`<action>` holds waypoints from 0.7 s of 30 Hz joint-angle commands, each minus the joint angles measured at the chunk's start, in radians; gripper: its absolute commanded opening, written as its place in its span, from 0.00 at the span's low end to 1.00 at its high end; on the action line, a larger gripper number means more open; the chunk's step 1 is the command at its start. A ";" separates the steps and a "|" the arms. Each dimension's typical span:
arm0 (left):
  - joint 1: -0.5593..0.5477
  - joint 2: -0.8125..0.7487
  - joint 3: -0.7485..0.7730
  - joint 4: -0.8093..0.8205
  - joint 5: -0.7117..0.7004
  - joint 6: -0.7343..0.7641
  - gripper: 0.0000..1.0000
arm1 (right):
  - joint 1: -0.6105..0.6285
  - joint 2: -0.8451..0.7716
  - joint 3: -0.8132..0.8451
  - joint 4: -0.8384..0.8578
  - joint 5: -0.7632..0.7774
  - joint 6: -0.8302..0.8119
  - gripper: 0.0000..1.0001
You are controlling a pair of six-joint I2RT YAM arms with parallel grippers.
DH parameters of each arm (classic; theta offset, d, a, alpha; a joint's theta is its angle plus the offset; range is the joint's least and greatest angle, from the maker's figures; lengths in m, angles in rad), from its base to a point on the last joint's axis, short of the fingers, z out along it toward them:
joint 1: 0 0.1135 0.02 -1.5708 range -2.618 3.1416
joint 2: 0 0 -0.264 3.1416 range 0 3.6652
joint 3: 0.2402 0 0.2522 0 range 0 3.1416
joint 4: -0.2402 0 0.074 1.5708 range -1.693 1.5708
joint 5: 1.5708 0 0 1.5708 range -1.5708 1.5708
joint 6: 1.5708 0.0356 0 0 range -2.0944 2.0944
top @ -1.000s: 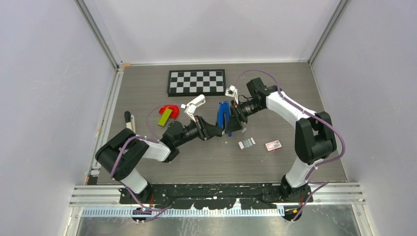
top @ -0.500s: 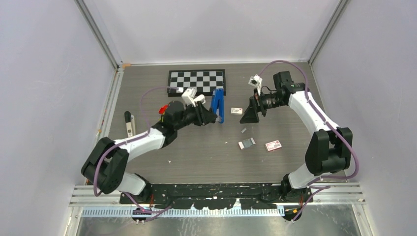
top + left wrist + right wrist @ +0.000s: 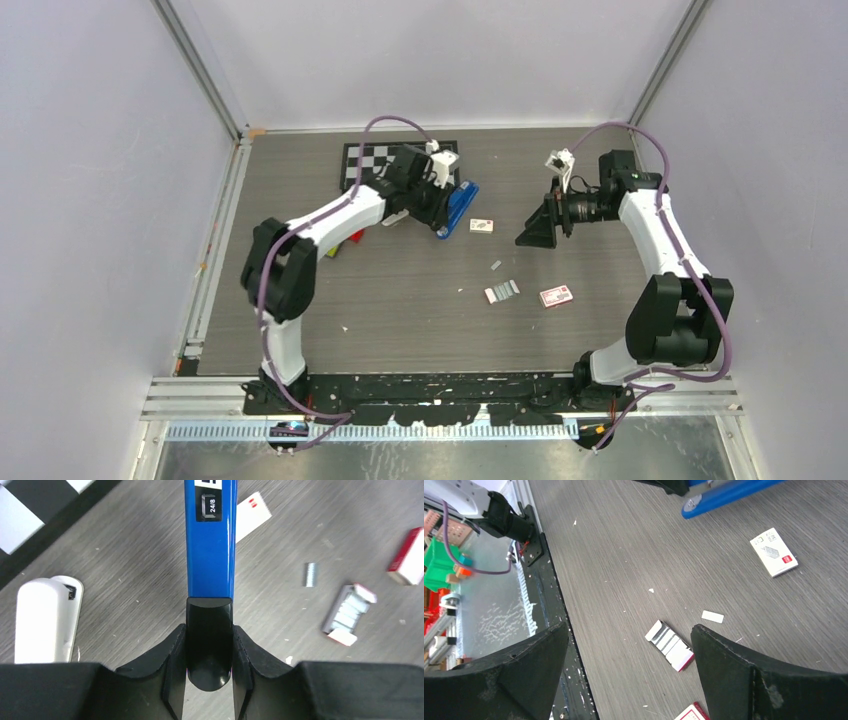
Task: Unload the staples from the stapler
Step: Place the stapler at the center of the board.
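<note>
The blue stapler (image 3: 461, 203) sticks out from my left gripper (image 3: 441, 212), near the checkerboard mat's right end. In the left wrist view its blue body (image 3: 210, 540) points away from me, and its black rear end sits pinched between the fingers (image 3: 172, 645), so the left gripper (image 3: 209, 630) is shut on it. A short grey strip of staples (image 3: 495, 265) lies loose on the table, also visible as a strip (image 3: 311, 574) right of the stapler. My right gripper (image 3: 532, 233) hangs well to the stapler's right, wide open and empty (image 3: 629, 630).
An open staple box (image 3: 502, 291) and a red-and-white box (image 3: 556, 296) lie in the middle right. A small white box (image 3: 482, 225) sits beside the blue stapler. A white stapler (image 3: 47, 620) lies left of my left gripper. The checkerboard mat (image 3: 375, 158) is at the back.
The left arm swung the blue stapler back from mid-table toward the checkerboard mat. The right gripper, which was at the stapler, came off it, opened wide and drew away to the right.
</note>
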 commanded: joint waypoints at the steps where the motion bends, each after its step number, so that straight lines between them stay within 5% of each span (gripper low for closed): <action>1: -0.017 0.111 0.177 -0.180 -0.044 0.141 0.00 | -0.046 -0.021 0.043 -0.128 -0.091 -0.139 0.96; 9: -0.068 0.343 0.489 -0.329 -0.213 0.181 0.03 | -0.086 0.011 0.090 -0.309 -0.136 -0.310 0.96; 15: -0.107 0.429 0.666 -0.422 -0.328 0.198 0.65 | -0.098 0.060 0.151 -0.530 -0.144 -0.536 0.96; 18: -0.112 0.400 0.674 -0.402 -0.331 0.189 0.73 | -0.107 0.089 0.181 -0.707 -0.143 -0.747 0.96; 21: -0.116 0.297 0.622 -0.349 -0.322 0.174 0.74 | -0.114 0.088 0.187 -0.738 -0.119 -0.786 0.96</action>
